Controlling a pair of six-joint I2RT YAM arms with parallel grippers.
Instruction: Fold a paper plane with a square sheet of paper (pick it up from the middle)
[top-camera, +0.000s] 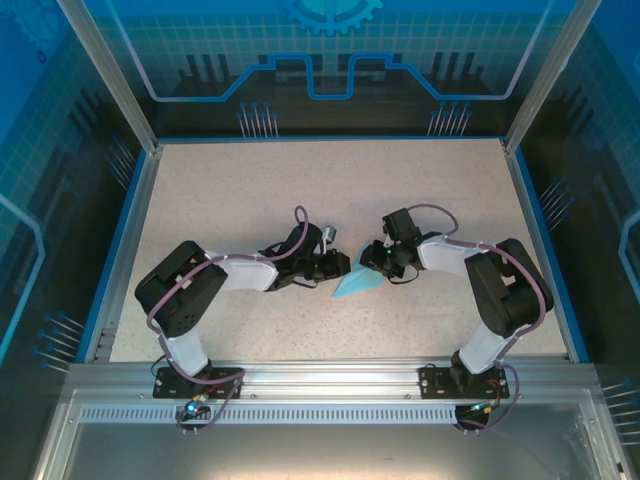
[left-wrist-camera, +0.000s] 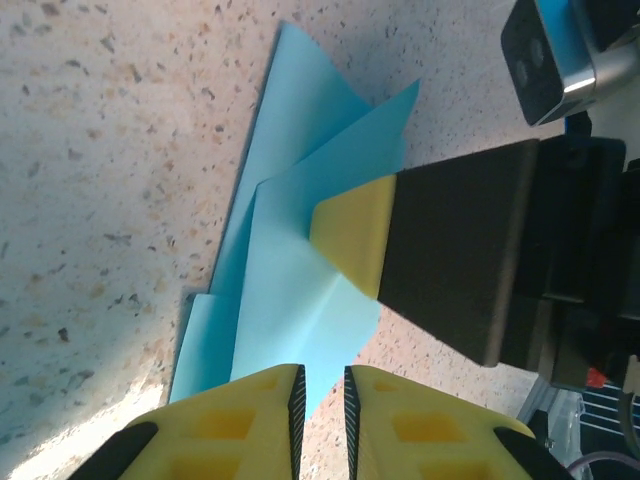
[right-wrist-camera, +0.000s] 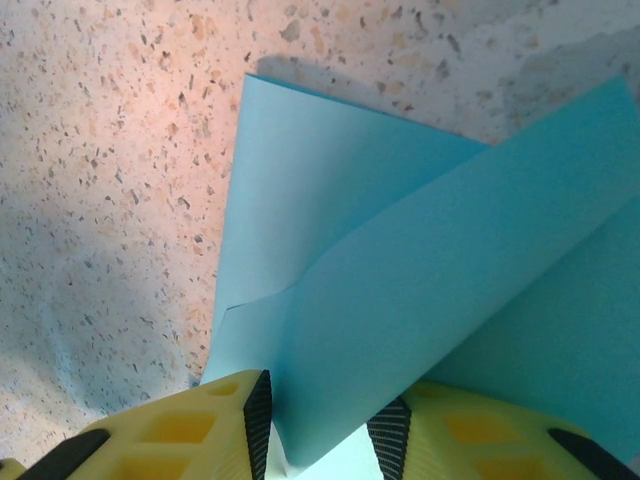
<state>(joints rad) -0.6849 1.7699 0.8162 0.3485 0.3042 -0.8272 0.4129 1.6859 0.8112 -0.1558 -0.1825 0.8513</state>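
Note:
The square sheet of paper (top-camera: 356, 285) lies partly folded in the middle of the table, a light-blue pointed shape with raised flaps. My left gripper (top-camera: 338, 268) is at its left edge. In the left wrist view its jaws (left-wrist-camera: 320, 405) stand a narrow gap apart above the paper's (left-wrist-camera: 290, 300) near corner, gripping nothing. My right gripper (top-camera: 378, 262) is at the paper's upper right. One of its fingertips (left-wrist-camera: 350, 235) rests on the sheet. In the right wrist view its jaws (right-wrist-camera: 320, 430) are apart, with a raised flap of the paper (right-wrist-camera: 420, 300) between them.
The speckled beige table (top-camera: 300, 190) is bounded by a blue rim (top-camera: 125, 240) at the left, right and back. An aluminium frame (top-camera: 320, 375) runs along the near edge, where both arm bases stand.

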